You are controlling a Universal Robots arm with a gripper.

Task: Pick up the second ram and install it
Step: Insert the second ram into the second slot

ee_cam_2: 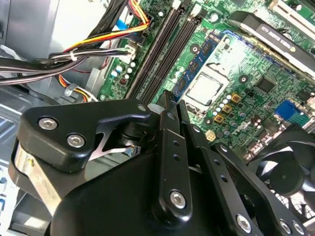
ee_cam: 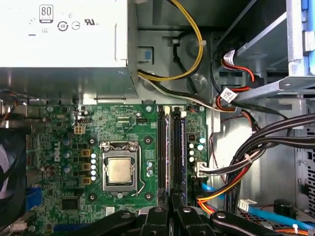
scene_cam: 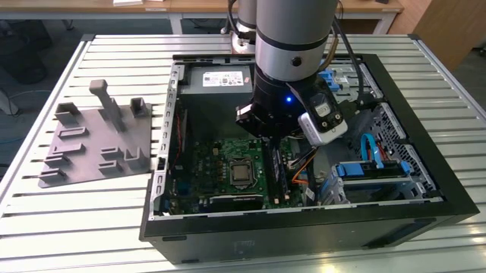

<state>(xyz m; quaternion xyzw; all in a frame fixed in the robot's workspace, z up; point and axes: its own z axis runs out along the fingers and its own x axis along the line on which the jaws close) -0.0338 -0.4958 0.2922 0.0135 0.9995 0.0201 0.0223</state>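
Note:
My gripper (scene_cam: 267,133) reaches down into the open computer case (scene_cam: 425,142), over the green motherboard (scene_cam: 205,165). Its fingers (ee_cam: 158,216) stand close together and are shut on the second ram (ee_cam_2: 199,61), a thin blue-green stick with small chips. The stick runs out from my gripper (ee_cam_2: 170,101) parallel to the long black slots (ee_cam_2: 157,54). In the first wrist view the ram (ee_cam: 170,147) shows edge-on among the slots (ee_cam: 160,147), right of the processor socket (ee_cam: 119,169). Whether it is seated in a slot I cannot tell. A second blue-edged stick (ee_cam: 181,147) stands in the neighbouring slot.
The silver power supply (ee_cam: 64,34) sits at the far end of the case. Bundled cables (ee_cam: 246,162) crowd the side of the slots away from the socket. A black fan (ee_cam_2: 290,172) lies beyond the socket. A grey fixture plate (scene_cam: 91,142) with upright posts stands on the slatted table at the exterior view's left.

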